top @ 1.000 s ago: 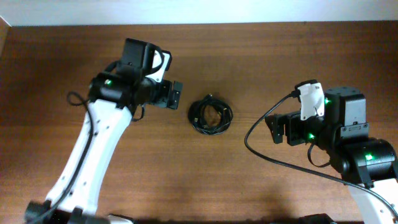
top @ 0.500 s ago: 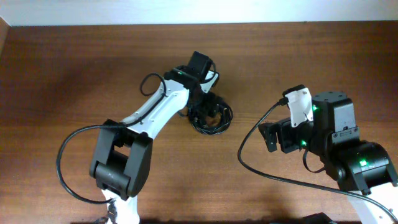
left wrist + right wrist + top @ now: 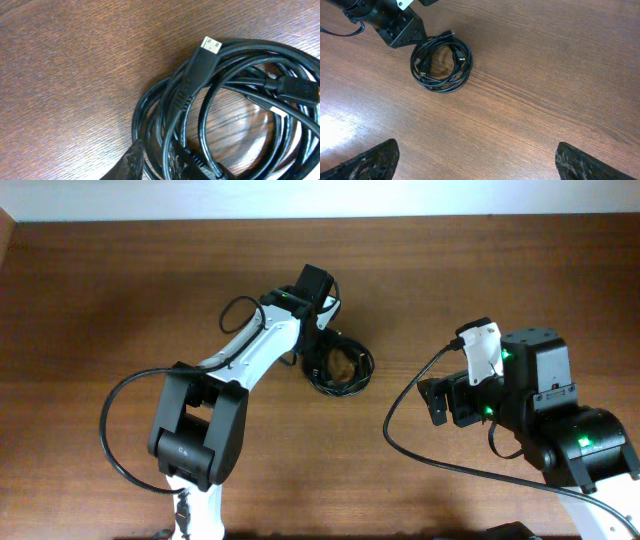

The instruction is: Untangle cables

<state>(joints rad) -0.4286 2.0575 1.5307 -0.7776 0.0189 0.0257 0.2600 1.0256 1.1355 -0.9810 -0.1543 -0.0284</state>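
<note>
The cables (image 3: 341,366) lie in one black coil on the wooden table, near the middle. In the left wrist view the coil's strands (image 3: 192,85) fill the right and lower part of the frame, and one plug with a metal tip (image 3: 211,45) points up. My left gripper (image 3: 316,348) is down on the coil's left edge, and in its own view the left gripper (image 3: 160,161) has closed its fingers (image 3: 131,161) round a few strands. My right gripper (image 3: 438,402) hangs open, well to the right of the coil. The right wrist view shows the coil (image 3: 441,62) far off and nothing in the right gripper (image 3: 476,150).
The left arm (image 3: 235,365) stretches diagonally from the lower left to the coil. A thick black cord (image 3: 410,445) loops off the right arm over the table. The table's far edge (image 3: 320,218) runs along the top.
The left arm has swung right and down onto the coil, and its jaws have gone from wide open to closed on strands. The right arm shifted slightly left at first, then held still.
</note>
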